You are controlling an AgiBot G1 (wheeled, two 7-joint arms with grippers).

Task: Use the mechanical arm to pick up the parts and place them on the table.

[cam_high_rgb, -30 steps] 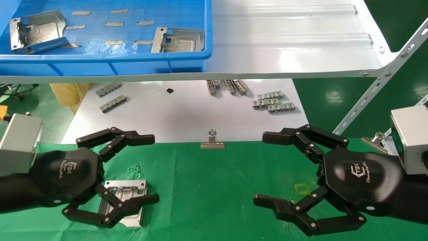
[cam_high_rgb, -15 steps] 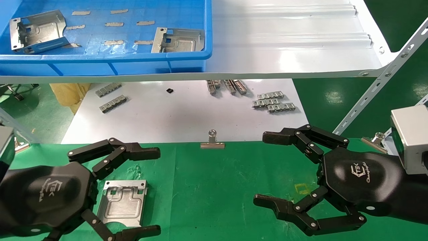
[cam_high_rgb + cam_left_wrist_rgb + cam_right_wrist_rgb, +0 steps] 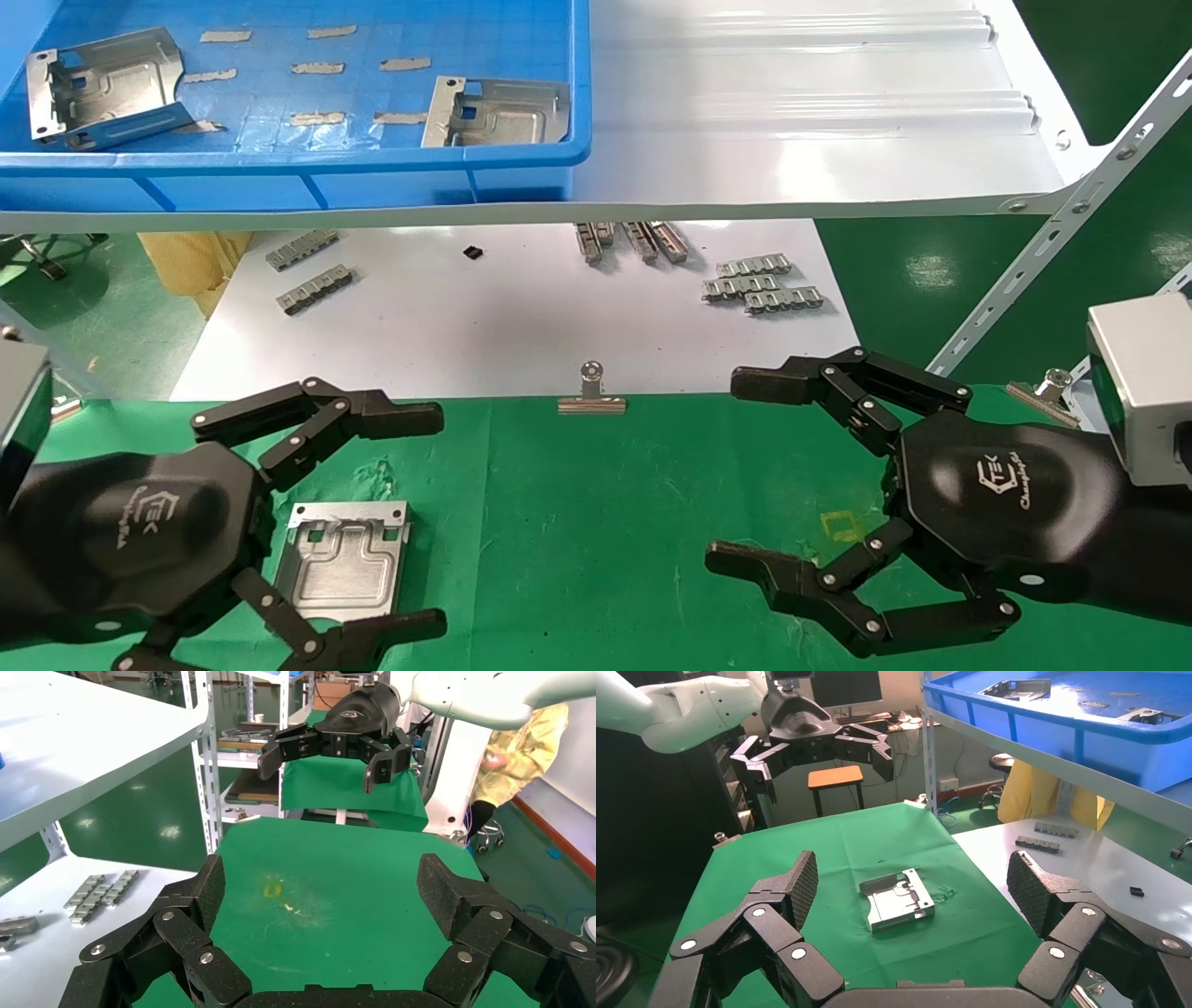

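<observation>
One silvery part point(image 3: 340, 564) lies flat on the green table point(image 3: 596, 522), well below my left gripper point(image 3: 424, 522). That gripper is open and empty and hovers above the cloth. The part also shows in the right wrist view point(image 3: 897, 899), lying free. My right gripper point(image 3: 736, 471) is open and empty above the table's right side. Two more parts point(image 3: 98, 89) point(image 3: 494, 112) lie in the blue bin point(image 3: 298, 168).
The bin stands on the glossy white ribbed shelf point(image 3: 792, 140). Below it, a white sheet point(image 3: 521, 317) carries toothed metal strips point(image 3: 759, 284). Binder clips point(image 3: 591, 396) point(image 3: 1043, 391) sit at the cloth's far edge. A slanted shelf strut point(image 3: 1052, 242) stands at right.
My left gripper has risen a little and shifted slightly; the part still lies on the cloth. The right arm has not moved.
</observation>
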